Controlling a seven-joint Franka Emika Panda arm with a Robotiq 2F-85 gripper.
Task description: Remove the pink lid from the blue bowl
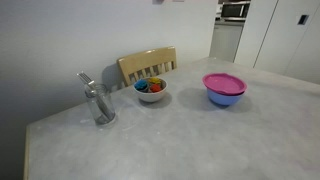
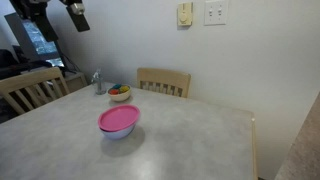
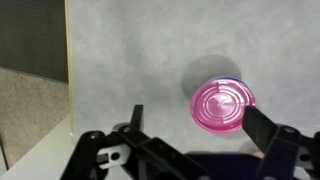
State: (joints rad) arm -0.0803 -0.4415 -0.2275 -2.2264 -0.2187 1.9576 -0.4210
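Observation:
The pink lid [image 1: 224, 82] lies flat on top of the blue bowl [image 1: 225, 98] on the grey table; both also show in an exterior view, lid [image 2: 118, 119] on bowl [image 2: 121, 133]. In the wrist view I look straight down on the lid [image 3: 222, 105], which hides the bowl. My gripper [image 3: 198, 125] is open and empty, high above the table, with its two fingers spread either side of the lid's near edge. In an exterior view the gripper [image 2: 76, 16] hangs near the top left, far above the bowl.
A white bowl with colourful contents [image 1: 151, 90] and a clear glass jar with utensils in it stand further along the table. A wooden chair [image 1: 148, 65] is pushed to the table's far edge. The table edge [image 3: 68, 70] runs down the left of the wrist view.

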